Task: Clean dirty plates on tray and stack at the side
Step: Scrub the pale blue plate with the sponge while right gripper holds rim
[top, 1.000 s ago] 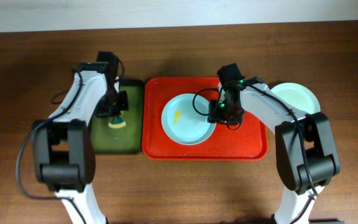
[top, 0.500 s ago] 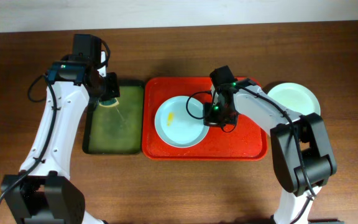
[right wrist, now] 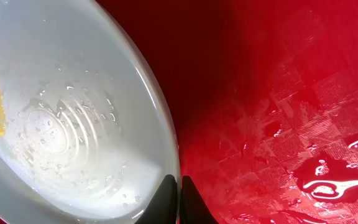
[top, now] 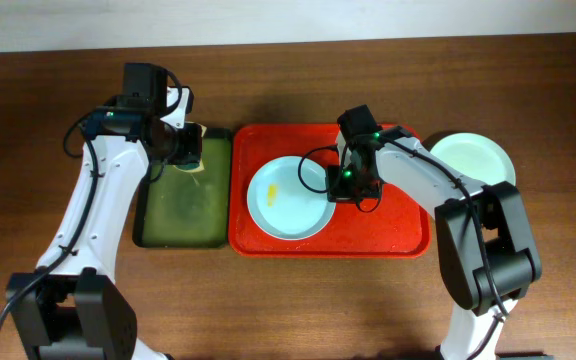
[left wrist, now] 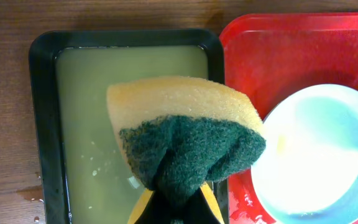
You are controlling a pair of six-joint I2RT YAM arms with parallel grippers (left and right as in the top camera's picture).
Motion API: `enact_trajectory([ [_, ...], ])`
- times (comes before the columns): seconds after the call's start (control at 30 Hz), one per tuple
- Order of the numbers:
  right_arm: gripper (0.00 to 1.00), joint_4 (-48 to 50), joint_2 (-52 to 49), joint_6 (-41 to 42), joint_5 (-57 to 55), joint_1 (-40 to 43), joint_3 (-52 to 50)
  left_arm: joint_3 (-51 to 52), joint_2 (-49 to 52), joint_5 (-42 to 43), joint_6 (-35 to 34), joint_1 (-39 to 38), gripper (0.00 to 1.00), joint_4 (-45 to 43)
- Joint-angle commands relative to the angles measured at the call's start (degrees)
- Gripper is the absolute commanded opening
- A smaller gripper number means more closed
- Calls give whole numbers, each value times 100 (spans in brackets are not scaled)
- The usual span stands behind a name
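Note:
A pale mint-green plate (top: 288,197) with a yellow smear (top: 271,192) lies on the red tray (top: 398,225). My right gripper (top: 344,181) is shut on the plate's right rim; in the right wrist view its fingertips (right wrist: 176,186) pinch that rim (right wrist: 160,124). My left gripper (top: 186,148) is shut on a yellow sponge with a green scouring face (left wrist: 185,124). It holds the sponge above the right side of the dark green tray, close to the red tray's left edge (left wrist: 241,56). A second mint-green plate (top: 476,157) lies on the table to the right of the red tray.
The dark green tray (top: 178,200) holds yellowish water (left wrist: 92,124) and stands against the red tray's left side. The red tray floor is wet, with puddles (right wrist: 328,174). Bare wooden table (top: 288,300) surrounds both trays.
My left gripper has lifted the sponge out of the green tray's water. My right gripper has drawn the plate a little to the left.

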State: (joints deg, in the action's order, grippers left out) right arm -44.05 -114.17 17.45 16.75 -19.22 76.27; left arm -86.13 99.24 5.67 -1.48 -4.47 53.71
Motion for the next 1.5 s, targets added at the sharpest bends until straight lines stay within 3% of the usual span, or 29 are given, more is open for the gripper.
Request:
enact_trajectory([
  [0.0, 4, 48, 28, -90, 179, -63, -42, -111, 17, -424, -238, 2, 0, 273],
  [0.07, 4, 177, 28, 48, 647, -63, -42, -173, 17, -365, -284, -59, 0, 411],
  [0.23, 4, 223, 28, 267, 555, -66, -42, -173, 289, 638, -442, -754, 0, 326],
  [0.4, 4, 96, 28, 708, 57, -136, -52, -173, 981, 640, -949, -1757, 0, -149],
  [0.43, 4, 81, 28, 708, 57, -140, -52, -173, 1060, 437, -1300, -1904, 0, -219],
  [0.6, 4, -4, 26, 706, -98, -173, -66, -170, 1237, 52, -1742, -1945, 0, -179],
  [0.9, 4, -4, 24, 704, -245, -181, -74, -166, 2354, 57, -1762, -1950, 0, -197],
  [0.97, 4, -2, 24, 704, -247, -181, -74, -166, 2662, 562, -1617, -1950, 0, -162],
  [1.03, 5, -4, 24, 704, -245, -184, -74, -168, 2710, 1582, -815, -1950, 0, -160],
  [1.1, 5, -4, 24, 704, -245, -181, -74, -315, 2675, 2262, -634, -1816, 0, -22],
  [1.2, 5, -4, 24, 704, -247, -181, -74, -826, 2260, 2170, -636, -1451, 0, 214],
  [1.27, 5, -4, 24, 704, -245, -181, -74, -881, 1829, 1676, -684, -1346, 0, 284],
  [1.33, 5, -4, 24, 704, -245, -181, -74, -879, 1698, 931, -979, -1379, 0, 461],
  [1.47, 5, -4, 24, 704, -247, -181, -74, -503, 1755, 507, -1097, -1753, 0, 225],
])
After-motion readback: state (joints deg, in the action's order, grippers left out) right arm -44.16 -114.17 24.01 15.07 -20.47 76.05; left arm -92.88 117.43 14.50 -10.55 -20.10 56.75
